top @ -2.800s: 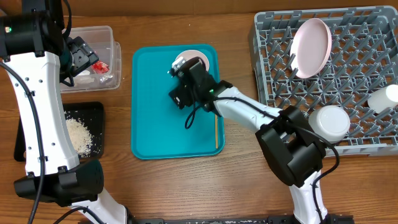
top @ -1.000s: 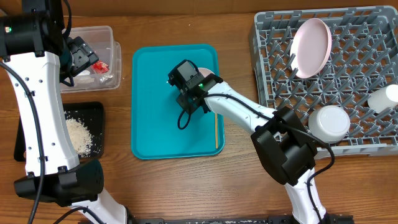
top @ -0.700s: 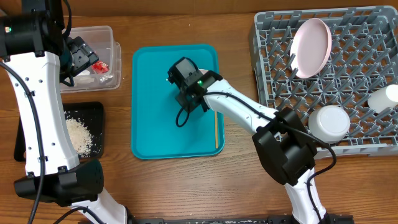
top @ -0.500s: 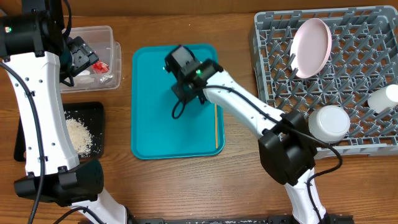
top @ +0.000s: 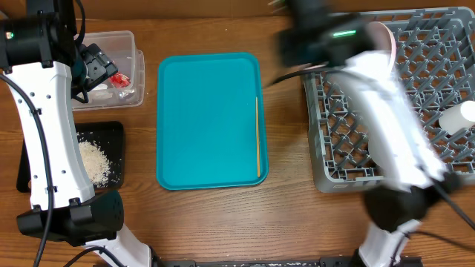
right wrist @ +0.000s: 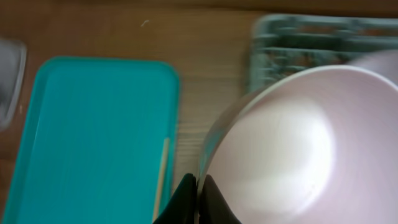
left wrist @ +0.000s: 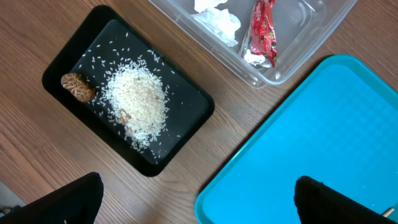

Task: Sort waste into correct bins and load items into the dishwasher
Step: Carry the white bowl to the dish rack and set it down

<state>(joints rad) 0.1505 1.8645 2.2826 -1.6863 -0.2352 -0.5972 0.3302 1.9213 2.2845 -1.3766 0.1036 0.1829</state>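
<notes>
My right gripper (right wrist: pixel 198 198) is shut on the rim of the grey-rimmed bowl (right wrist: pixel 298 143), which fills the right half of the right wrist view. In the overhead view the right gripper (top: pixel 300 41) is a motion blur at the left corner of the grey rack (top: pixel 438 74). My left gripper (left wrist: pixel 199 208) hangs open and empty, high over the table. Below it the clear tub (left wrist: pixel 280 62) holds a napkin (left wrist: pixel 217 15) and a red wrapper (left wrist: pixel 261 34). The black tray (left wrist: pixel 180 134) holds rice (left wrist: pixel 137 102) and a brown lump (left wrist: pixel 76 86).
The teal tray (top: pixel 208 119) lies mid-table with only a thin wooden stick (top: pixel 257 137) along its right edge. In the rack stands a plate (top: pixel 386 44), mostly behind the blurred arm, and a white cup (top: pixel 462 115) at the right edge.
The right gripper has shut on the bowl's rim, lifted the bowl off the teal tray and swung it right toward the rack. The left arm has stayed still.
</notes>
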